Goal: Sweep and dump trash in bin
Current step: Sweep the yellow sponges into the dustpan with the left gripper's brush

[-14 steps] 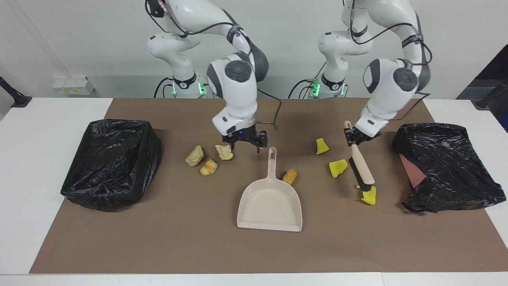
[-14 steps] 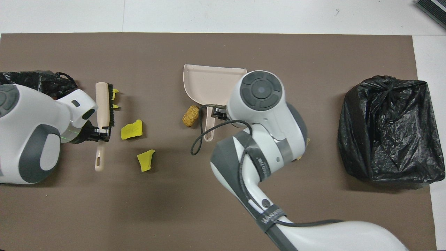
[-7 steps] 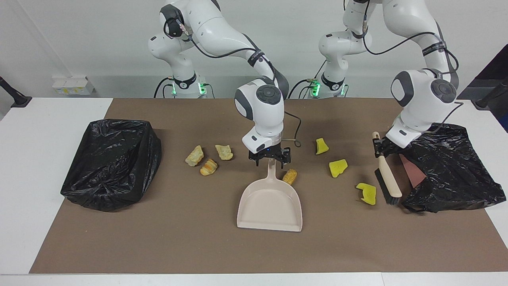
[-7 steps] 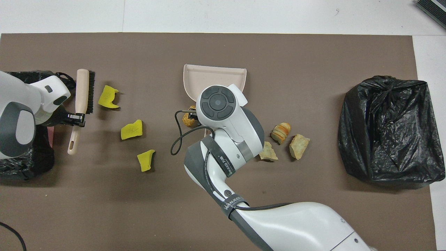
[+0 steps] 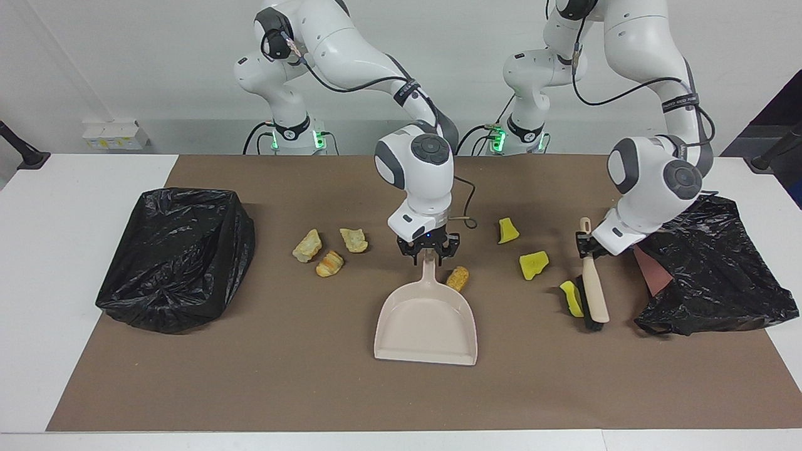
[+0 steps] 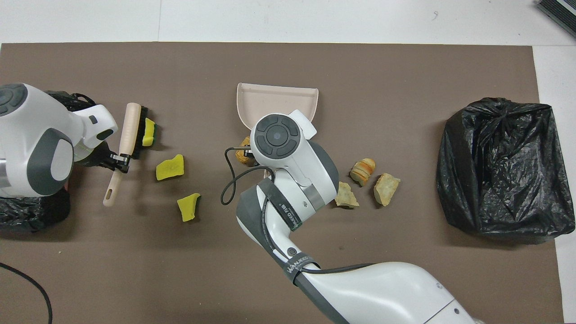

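Seven scraps of trash lie on the brown mat: a yellow chunk touches the bristles of the brush, which the left gripper clamps by its handle; two more yellow chunks sit toward the dustpan. The right gripper is at the dustpan's handle, fingers on either side of it; whether they grip it I cannot tell. A golden lump lies just beside that handle, three more lumps toward the black bin.
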Robot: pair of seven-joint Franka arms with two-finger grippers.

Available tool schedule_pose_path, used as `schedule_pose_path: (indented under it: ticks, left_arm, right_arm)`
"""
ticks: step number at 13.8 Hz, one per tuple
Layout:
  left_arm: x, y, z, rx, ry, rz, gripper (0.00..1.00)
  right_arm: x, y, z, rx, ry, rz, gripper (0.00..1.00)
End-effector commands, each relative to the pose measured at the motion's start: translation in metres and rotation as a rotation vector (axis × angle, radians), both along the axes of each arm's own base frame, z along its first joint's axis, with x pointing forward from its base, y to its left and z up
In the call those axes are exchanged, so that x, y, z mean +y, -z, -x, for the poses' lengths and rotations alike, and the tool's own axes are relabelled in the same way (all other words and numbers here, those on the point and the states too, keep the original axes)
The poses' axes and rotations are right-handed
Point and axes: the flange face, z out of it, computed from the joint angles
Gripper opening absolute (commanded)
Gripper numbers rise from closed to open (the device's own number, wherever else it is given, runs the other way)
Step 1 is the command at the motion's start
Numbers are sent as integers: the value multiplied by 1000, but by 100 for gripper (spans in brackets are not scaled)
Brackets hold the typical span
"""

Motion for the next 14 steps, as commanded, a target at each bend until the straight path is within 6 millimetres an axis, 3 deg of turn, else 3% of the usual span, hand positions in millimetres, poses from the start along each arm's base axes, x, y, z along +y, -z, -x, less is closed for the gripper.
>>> schedule_pose_path:
  ticks: [1,3,4,6,9,11,13,14]
  left_arm:
    - [-22,-1,32,41,54,-22,0]
    - [-45,1,45,69,82,-22,0]
    - [-57,2,54,86,89,-6,0]
    - [-66,4,65,105,18,46,0]
    - [-104,2,73,106,-60,29,0]
    - [-113,1,73,109,-81,43,0]
    - [-120,1,74,100,-129,37,0]
    - [-137,1,75,70,-159,34,0]
  right_arm:
    - [-1,3,2,-14,-36,16,0]
    - [-13,-12,-2,-12,-90,51,0]
    - [-21,-37,0,-22,-182,45,0]
    - [-61,-67,-5,-4,-443,67,0]
    - [-120,-95,2,2,-731,90,0]
    - [-152,-97,7,52,-984,107,0]
    - [-175,-83,5,74,-1275,113,0]
    - [-190,-79,2,81,-1374,112,0]
